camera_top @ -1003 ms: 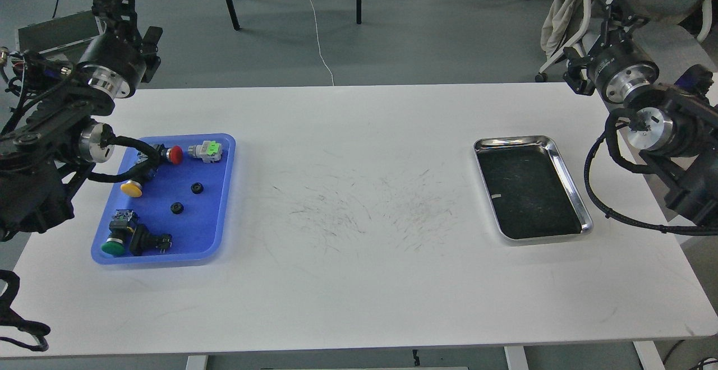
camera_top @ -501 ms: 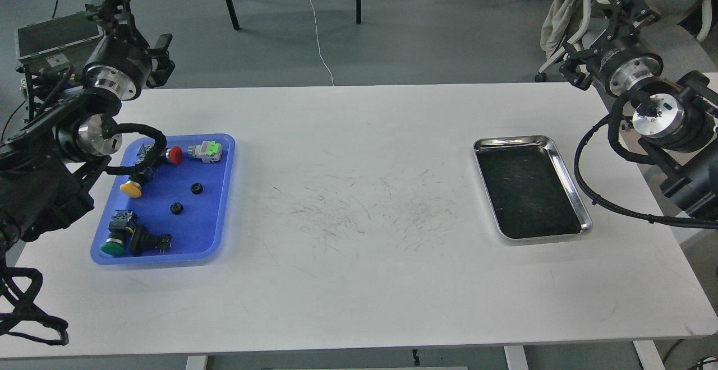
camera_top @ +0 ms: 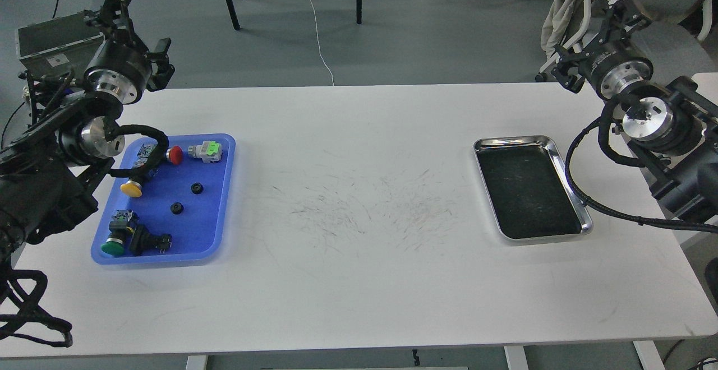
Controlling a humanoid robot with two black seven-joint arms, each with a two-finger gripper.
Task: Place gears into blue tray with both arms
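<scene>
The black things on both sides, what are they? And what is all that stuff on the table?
Those are a robot's two arms. The picture is taken from its head, looking down at a white table. Each arm ends in a small claw: the left gripper and the right gripper. Both are raised past the table's far edge, holding nothing I can see. On the left sits a blue tray with two tiny black gears and some push buttons with coloured caps. On the right is a shiny steel tray.

Head-high view, down over table (camera_top: 359, 280)
</scene>
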